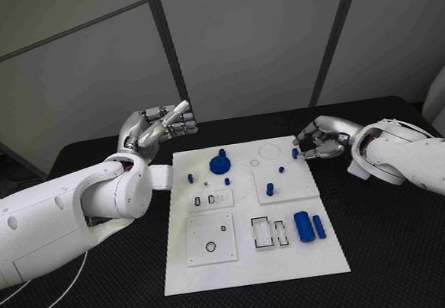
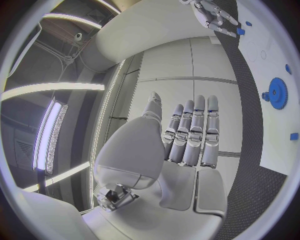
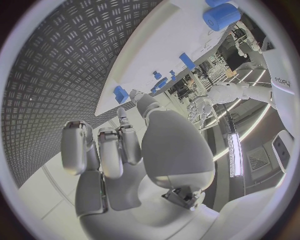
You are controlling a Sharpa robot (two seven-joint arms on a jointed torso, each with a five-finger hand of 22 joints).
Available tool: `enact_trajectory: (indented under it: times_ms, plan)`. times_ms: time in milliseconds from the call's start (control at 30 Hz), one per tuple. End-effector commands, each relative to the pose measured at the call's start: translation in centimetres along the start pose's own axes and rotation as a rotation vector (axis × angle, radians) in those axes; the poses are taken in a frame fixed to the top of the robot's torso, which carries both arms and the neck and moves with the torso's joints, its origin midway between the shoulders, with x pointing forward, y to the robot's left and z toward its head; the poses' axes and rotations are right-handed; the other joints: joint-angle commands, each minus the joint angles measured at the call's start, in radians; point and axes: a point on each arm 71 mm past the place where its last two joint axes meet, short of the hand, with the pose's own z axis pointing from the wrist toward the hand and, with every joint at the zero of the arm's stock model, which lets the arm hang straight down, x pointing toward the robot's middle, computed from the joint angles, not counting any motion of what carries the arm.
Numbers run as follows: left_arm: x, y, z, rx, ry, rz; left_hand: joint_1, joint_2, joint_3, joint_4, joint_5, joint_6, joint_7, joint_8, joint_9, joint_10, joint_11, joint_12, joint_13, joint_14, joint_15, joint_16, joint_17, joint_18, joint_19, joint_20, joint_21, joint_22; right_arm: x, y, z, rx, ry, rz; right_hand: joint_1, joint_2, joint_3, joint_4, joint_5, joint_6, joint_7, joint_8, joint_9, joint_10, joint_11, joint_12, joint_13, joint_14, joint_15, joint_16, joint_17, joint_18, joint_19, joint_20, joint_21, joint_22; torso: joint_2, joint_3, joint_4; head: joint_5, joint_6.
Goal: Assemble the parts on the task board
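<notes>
The white task board (image 1: 195, 277) lies in the middle of the black table. On it stand a blue gear (image 1: 221, 163), two blue cylinders (image 1: 310, 227) side by side, and several small blue pegs such as one (image 1: 270, 189) near the middle. My right hand (image 1: 320, 139) hovers at the board's far right corner, fingers curled, near a small blue part (image 1: 295, 152) standing on the board; the part (image 3: 120, 93) sits beside the thumb tip in the right wrist view. My left hand (image 1: 158, 128) is raised above the far left corner, holding nothing, its fingers (image 2: 190, 132) stretched side by side.
Empty slots and recesses (image 1: 264, 233) show in the board's near half. Black table surface (image 1: 413, 252) lies to both sides of the board. A grey panelled wall (image 1: 252, 42) stands behind the table.
</notes>
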Motion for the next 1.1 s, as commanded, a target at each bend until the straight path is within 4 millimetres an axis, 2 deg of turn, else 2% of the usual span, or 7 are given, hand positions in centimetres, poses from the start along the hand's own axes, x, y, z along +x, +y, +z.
enact_trajectory:
  times_ms: [33, 300, 500, 567, 700, 967, 1100]
  plan:
    - [0.2, -0.1, 0.1, 0.011, 0.013, -0.003, 0.005, 0.002, 0.000, -0.008, 0.001, 0.009, 0.000, -0.006, 0.001, 0.005, 0.000, 0.000, 0.001, 0.005, 0.002, 0.000, 0.001, -0.009, -0.003, -0.002, 0.004, -0.001, 0.1, 0.0, 0.2, 0.003, 0.012, -0.010, 0.005, 0.010, -0.004, 0.003, 0.007, 0.011, 0.000, 0.008, 0.002, -0.002, 0.001, 0.002, 0.109, 0.101, 0.004, 0.003, 0.257, -0.003, -0.003, 0.002, -0.004, 0.018, 0.000, 0.0000, -0.0004, 0.000, -0.008]
    - [0.2, -0.1, 0.1, 0.011, 0.014, -0.004, 0.005, 0.002, 0.000, -0.008, 0.001, 0.009, 0.000, -0.006, 0.001, 0.005, 0.000, 0.000, 0.001, 0.005, 0.002, 0.000, 0.001, -0.009, -0.003, -0.002, 0.004, -0.001, 0.6, 0.1, 0.5, 0.009, 0.018, -0.012, 0.006, 0.017, -0.004, 0.005, 0.010, 0.019, 0.001, 0.011, 0.003, 0.001, 0.001, 0.005, 0.112, 0.102, 0.004, 0.004, 0.261, -0.003, 0.000, 0.002, -0.002, 0.022, 0.000, 0.0003, 0.0001, 0.006, -0.015]
    - [0.2, -0.1, 0.1, 0.010, 0.012, -0.003, 0.005, 0.002, 0.000, -0.008, 0.001, 0.009, 0.000, -0.006, 0.001, 0.005, 0.000, 0.000, 0.001, 0.005, 0.002, 0.000, 0.001, -0.009, -0.003, -0.002, 0.004, -0.001, 0.9, 0.0, 0.7, 0.017, 0.026, -0.012, 0.008, 0.021, -0.002, 0.005, 0.009, 0.026, 0.000, 0.014, 0.005, 0.002, 0.001, 0.007, 0.114, 0.102, 0.004, 0.005, 0.262, -0.004, 0.001, 0.002, -0.001, 0.024, 0.000, 0.0004, -0.0003, 0.010, -0.015]
    - [0.2, -0.1, 0.1, 0.010, 0.011, -0.002, 0.006, 0.003, 0.000, -0.009, 0.001, 0.009, 0.000, -0.007, 0.000, 0.005, 0.000, -0.001, 0.000, 0.005, 0.002, -0.001, 0.002, -0.009, -0.003, -0.002, 0.004, -0.001, 1.0, -0.1, 0.7, 0.019, 0.029, -0.014, 0.009, 0.023, -0.002, 0.004, 0.008, 0.029, 0.000, 0.015, 0.005, 0.003, 0.001, 0.008, 0.115, 0.102, 0.004, 0.005, 0.263, -0.004, 0.002, 0.002, -0.001, 0.025, -0.001, 0.0008, -0.0010, 0.014, -0.020]
    - [0.2, -0.1, 0.1, 0.009, 0.010, -0.001, 0.007, 0.004, 0.000, -0.009, 0.001, 0.009, 0.000, -0.007, 0.000, 0.004, 0.000, -0.002, 0.000, 0.005, 0.002, -0.001, 0.002, -0.009, -0.003, -0.002, 0.004, -0.001, 1.1, -0.2, 0.8, 0.025, 0.033, -0.016, 0.010, 0.025, -0.002, 0.004, 0.005, 0.037, 0.000, 0.018, 0.006, 0.004, 0.001, 0.009, 0.116, 0.102, 0.004, 0.005, 0.263, -0.004, 0.002, 0.002, -0.001, 0.025, -0.001, 0.0004, -0.0012, 0.012, -0.026]
    - [0.2, -0.1, 0.1, 0.010, 0.010, -0.001, 0.007, 0.004, 0.000, -0.009, 0.001, 0.009, 0.000, -0.007, 0.000, 0.004, 0.000, -0.002, 0.000, 0.005, 0.002, -0.001, 0.002, -0.009, -0.003, -0.002, 0.004, -0.001, 1.1, -0.3, 1.0, 0.032, 0.033, -0.020, 0.010, 0.030, -0.001, 0.006, 0.001, 0.049, 0.001, 0.022, 0.008, 0.007, 0.001, 0.012, 0.119, 0.102, 0.004, 0.005, 0.263, -0.004, 0.004, 0.002, 0.000, 0.027, 0.000, 0.0010, -0.0003, 0.013, -0.020]
    - [0.2, -0.1, 0.1, 0.010, 0.009, -0.001, 0.007, 0.004, 0.000, -0.009, 0.001, 0.009, 0.000, -0.007, 0.000, 0.004, 0.000, -0.002, 0.000, 0.005, 0.002, -0.001, 0.002, -0.009, -0.003, -0.002, 0.004, -0.001, 1.1, -0.3, 1.0, 0.035, 0.029, -0.021, 0.006, 0.035, -0.001, 0.010, -0.001, 0.063, 0.001, 0.027, 0.010, 0.009, 0.001, 0.014, 0.121, 0.102, 0.004, 0.005, 0.263, -0.005, 0.005, 0.002, 0.001, 0.029, -0.001, 0.0010, -0.0005, 0.013, -0.023]
